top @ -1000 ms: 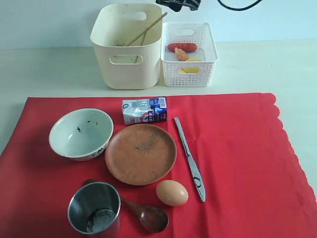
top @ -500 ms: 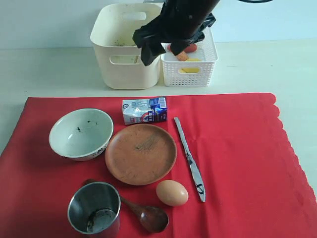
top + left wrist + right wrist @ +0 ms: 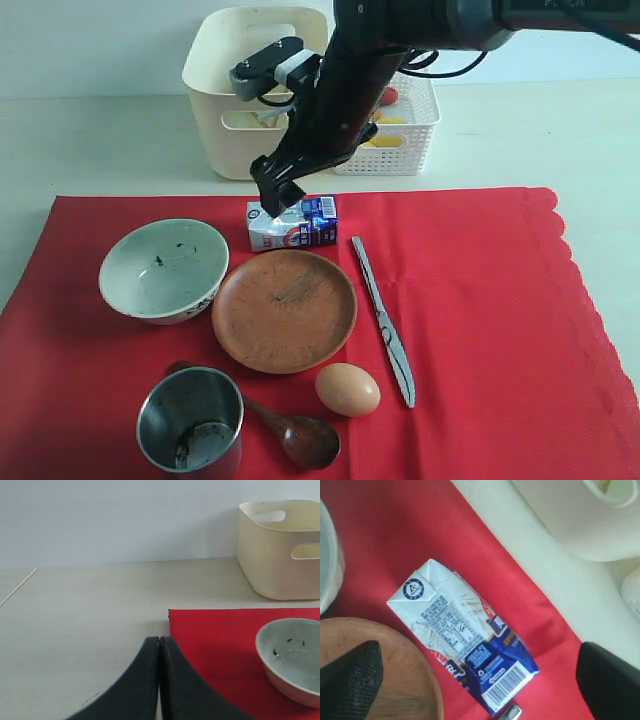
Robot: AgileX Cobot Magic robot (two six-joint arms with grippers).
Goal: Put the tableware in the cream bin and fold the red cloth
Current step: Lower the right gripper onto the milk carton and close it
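Observation:
On the red cloth (image 3: 480, 300) lie the white speckled bowl (image 3: 160, 268), brown plate (image 3: 284, 310), steel cup (image 3: 190, 420), dark wooden spoon (image 3: 300, 437) and silver knife (image 3: 383, 320). The cream bin (image 3: 235, 100) stands behind the cloth; my right arm hides the chopsticks. My right gripper (image 3: 280, 195) reaches across and hangs open just over the small milk carton (image 3: 465, 635), its fingers (image 3: 350, 680) wide apart with nothing held. My left gripper (image 3: 160, 640) is shut and empty, raised off to the left of the cloth.
An egg (image 3: 347, 389) lies between the spoon and the knife. The white perforated basket (image 3: 400, 150) with food stands right of the cream bin. The milk carton (image 3: 300, 225) lies close to the plate's far rim. Bare table surrounds the cloth.
My right arm has swung down from above the bins, toward the front and left, and now hangs over the milk carton. Nothing on the cloth has moved.

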